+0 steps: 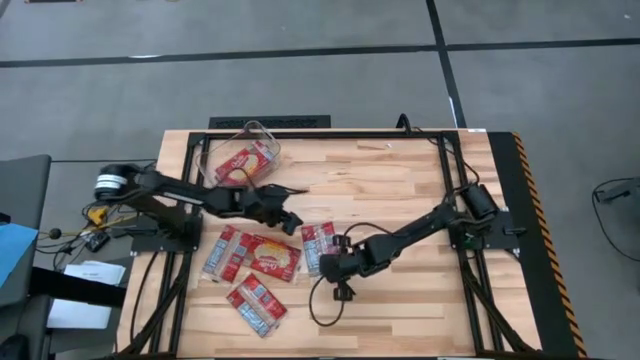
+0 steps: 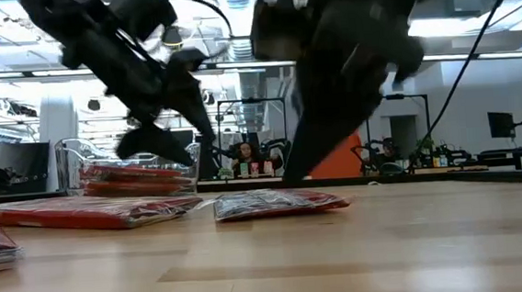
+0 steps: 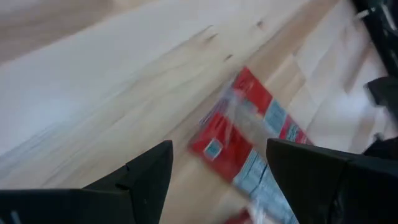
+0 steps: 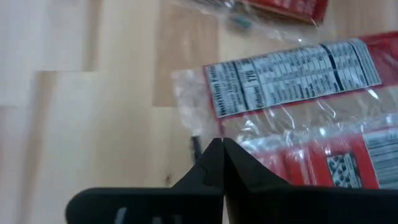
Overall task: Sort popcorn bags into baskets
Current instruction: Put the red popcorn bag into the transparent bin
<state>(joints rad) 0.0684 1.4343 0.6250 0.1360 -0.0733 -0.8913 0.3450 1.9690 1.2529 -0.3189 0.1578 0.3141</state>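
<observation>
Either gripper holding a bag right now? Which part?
Left gripper is open and empty. Right gripper is shut at the clear edge of a popcorn bag; an actual pinch cannot be told.

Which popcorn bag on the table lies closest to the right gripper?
The bag beside the right gripper, back panel up, rightmost of the loose cluster; the other loose bags lie farther left.

Table (image 1: pixel 400 190): pale wood planks, smooth, matt, visible grain. Popcorn bags (image 4: pixel 298 112): glossy crinkled clear film over red printed packets. Bin (image 1: pixel 262 133): clear thin plastic, shiny. Gripper fingers (image 3: pixel 143 180): dark matt plastic.
</observation>
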